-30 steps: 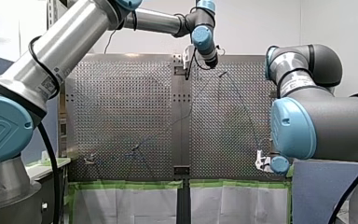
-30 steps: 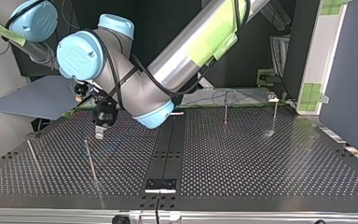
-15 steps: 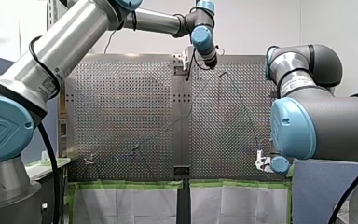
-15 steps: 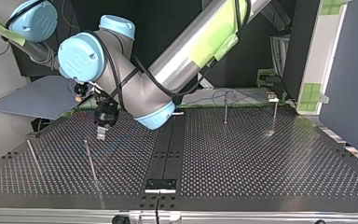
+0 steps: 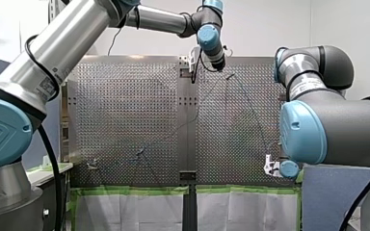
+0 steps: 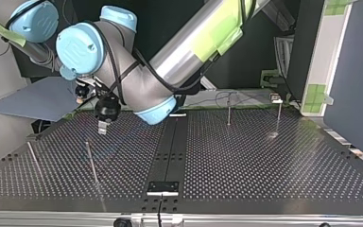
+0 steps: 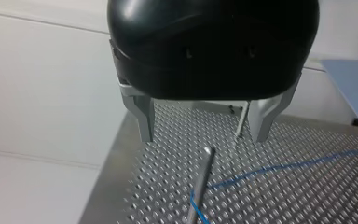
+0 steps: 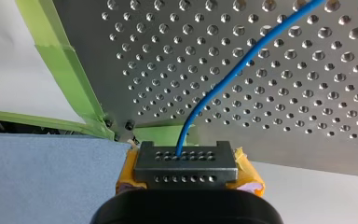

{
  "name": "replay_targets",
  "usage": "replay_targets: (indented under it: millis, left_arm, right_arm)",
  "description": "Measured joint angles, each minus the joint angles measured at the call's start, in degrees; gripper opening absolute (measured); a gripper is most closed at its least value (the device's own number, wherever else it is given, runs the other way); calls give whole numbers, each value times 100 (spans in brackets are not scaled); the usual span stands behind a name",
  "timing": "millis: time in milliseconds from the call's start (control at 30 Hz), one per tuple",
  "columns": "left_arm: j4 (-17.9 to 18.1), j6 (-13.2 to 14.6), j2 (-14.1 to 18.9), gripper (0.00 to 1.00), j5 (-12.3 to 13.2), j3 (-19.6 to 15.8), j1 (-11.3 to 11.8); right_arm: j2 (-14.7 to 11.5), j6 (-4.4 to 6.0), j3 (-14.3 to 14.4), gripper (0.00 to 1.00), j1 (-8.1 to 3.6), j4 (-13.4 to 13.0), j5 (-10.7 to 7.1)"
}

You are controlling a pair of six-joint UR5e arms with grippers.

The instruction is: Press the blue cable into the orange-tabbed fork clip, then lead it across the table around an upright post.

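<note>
The blue cable (image 8: 242, 65) runs over the perforated table (image 8: 307, 107) and ends between the yellow pads (image 8: 247, 172) of my right gripper (image 8: 185, 163), which is shut on it at the table's corner. In the left wrist view my left gripper (image 7: 203, 139) is open, its metal fingers (image 7: 145, 121) bare, hovering just above and behind an upright post (image 7: 200, 186). The cable (image 7: 284, 165) loops round that post's foot and leads away. In the top view my left gripper (image 6: 102, 127) hangs above the table at the left. I cannot make out the orange-tabbed clip.
More thin posts (image 6: 90, 161) (image 6: 33, 158) (image 6: 228, 111) (image 6: 278, 116) stand on the table (image 6: 264, 165). Green tape (image 8: 60, 60) lines the table's edge beside a blue-grey panel (image 6: 33, 99). My left arm's elbow (image 6: 142, 90) spans the top view's middle.
My left gripper has risen a little from the table and drawn back toward the top view's far side. My right arm has stayed put.
</note>
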Motion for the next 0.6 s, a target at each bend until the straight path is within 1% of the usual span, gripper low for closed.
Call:
replay_targets:
  millis: [100,333,533,600]
  left_arm:
    - [130,-109,136,100,116,-144,-27]
    - [523,-490,530,100,459,-540,-76]
    - [890,-828,896,100,495,-907,-34]
    - [1004,-891,1011,100,499,-1022,-20]
  right_arm:
    - [0,-7,0,0,-4,22,0]
    - [0,-22,-1,0,-3,27,5]
    - [0,-33,-3,0,-1,33,2]
    - [0,-38,-2,0,-5,46,1]
